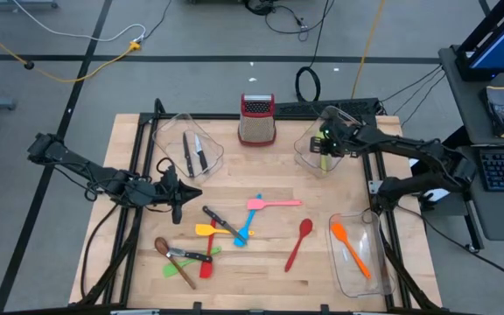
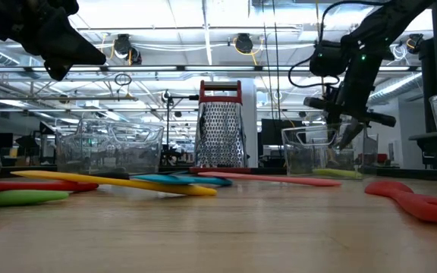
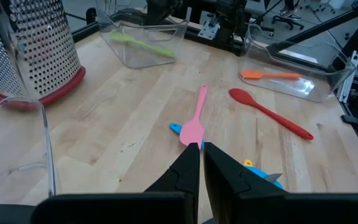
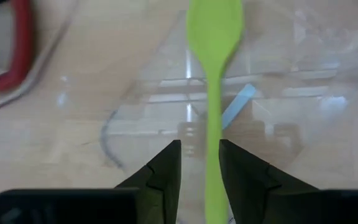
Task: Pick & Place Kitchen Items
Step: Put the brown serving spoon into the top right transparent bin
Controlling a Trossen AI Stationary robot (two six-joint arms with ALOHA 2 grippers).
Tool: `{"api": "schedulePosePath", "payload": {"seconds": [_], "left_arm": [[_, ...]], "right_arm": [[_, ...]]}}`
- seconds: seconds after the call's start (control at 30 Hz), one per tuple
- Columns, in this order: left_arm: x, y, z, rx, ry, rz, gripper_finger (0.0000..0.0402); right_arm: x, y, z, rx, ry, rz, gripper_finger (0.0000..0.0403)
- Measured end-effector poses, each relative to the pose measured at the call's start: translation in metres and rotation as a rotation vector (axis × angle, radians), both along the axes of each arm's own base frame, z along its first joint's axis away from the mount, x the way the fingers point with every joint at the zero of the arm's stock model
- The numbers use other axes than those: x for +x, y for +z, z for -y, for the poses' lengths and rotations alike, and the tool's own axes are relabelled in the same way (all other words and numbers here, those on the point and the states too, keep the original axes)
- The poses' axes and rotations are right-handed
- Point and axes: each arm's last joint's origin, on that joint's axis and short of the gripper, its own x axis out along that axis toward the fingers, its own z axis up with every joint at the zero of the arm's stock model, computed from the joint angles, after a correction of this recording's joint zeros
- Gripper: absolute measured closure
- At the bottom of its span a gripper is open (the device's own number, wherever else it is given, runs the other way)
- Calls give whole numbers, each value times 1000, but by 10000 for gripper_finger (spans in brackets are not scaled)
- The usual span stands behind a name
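Note:
My right gripper [image 1: 325, 145] hangs over the far right clear bin [image 1: 309, 150], pointing steeply down, open. A light green spoon [image 4: 214, 37] lies in that bin, and its handle lies below the two fingers. My left gripper [image 1: 178, 198] hovers shut above the table's left half, touching nothing. In front of it on the wood lie a pink spatula [image 1: 274, 203], a red spoon [image 1: 299, 242], a blue spatula [image 1: 248, 226], a yellow spatula [image 1: 208, 230] and a black-handled knife [image 1: 221, 220]. Nearer the front edge lie a brown spoon [image 1: 162, 247] and a green spatula [image 1: 180, 271]. My right gripper has the green spoon's handle [image 4: 214, 134] below its fingers, coming from above. Bare gap shows between the handle and one finger [image 4: 166, 163]. The other finger [image 4: 241, 165] does not touch the handle either. The spoon's bowl rests in the bin.
A metal grater with a red top [image 1: 257, 120] stands at the far edge in the middle. The far left bin [image 1: 175, 131] holds two knives [image 1: 192, 153]. The near right bin [image 1: 370, 280] holds an orange spatula [image 1: 350, 249]. Bare wood lies between the grater and the pink spatula.

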Motion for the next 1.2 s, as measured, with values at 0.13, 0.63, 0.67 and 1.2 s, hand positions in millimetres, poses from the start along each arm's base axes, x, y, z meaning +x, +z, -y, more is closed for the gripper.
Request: {"api": "schedulePosePath", "payload": {"seconds": [0.13, 0.63, 0.67, 1.2], "left_arm": [[0, 0, 0, 0, 0, 0, 378], [0, 0, 2, -65, -40, -2, 378], [0, 0, 2, -65, -40, -2, 378], [0, 0, 1, -60, -22, 2, 378]], "right_arm": [[-4, 14, -5, -51, 35, 48, 321], [-17, 61, -47, -323, 421, 141, 399], [-17, 62, -49, -342, 458, 138, 401], [-14, 68, -100, -689, 1139, 402, 402]]}}
